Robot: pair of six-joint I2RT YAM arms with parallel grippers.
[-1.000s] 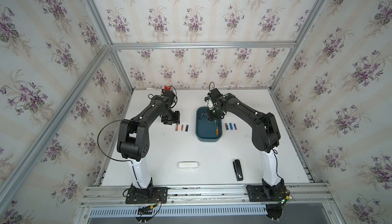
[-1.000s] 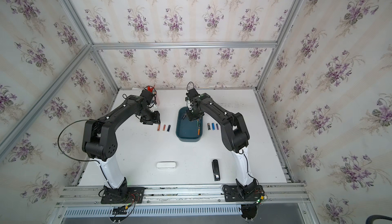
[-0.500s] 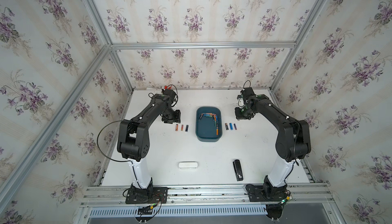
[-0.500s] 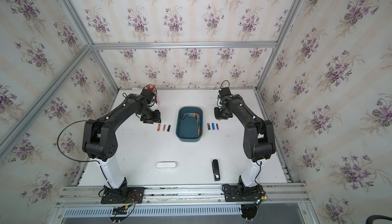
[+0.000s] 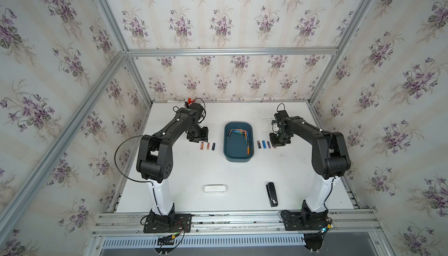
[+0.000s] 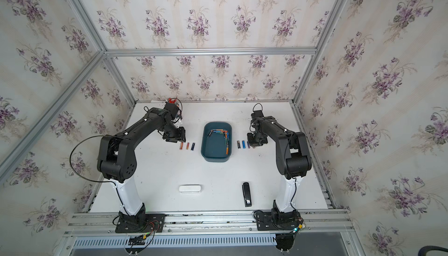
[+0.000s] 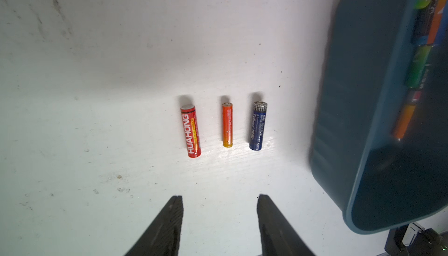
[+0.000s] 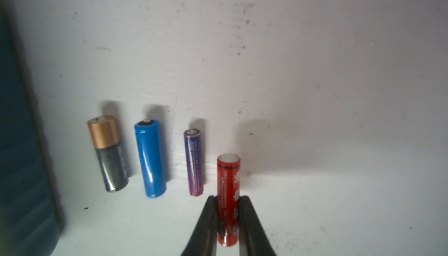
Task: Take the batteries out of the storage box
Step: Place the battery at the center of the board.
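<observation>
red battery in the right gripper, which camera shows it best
The right wrist view: the red battery is large and close, clamped in the right gripper. In both top views it cannot be made out under that gripper. The left wrist view does not show it.

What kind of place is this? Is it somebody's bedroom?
Probably a robot test booth, not a bedroom: two robot arms bolted to a metal rail, wallpapered panels in an aluminium frame, and a white table.
</observation>
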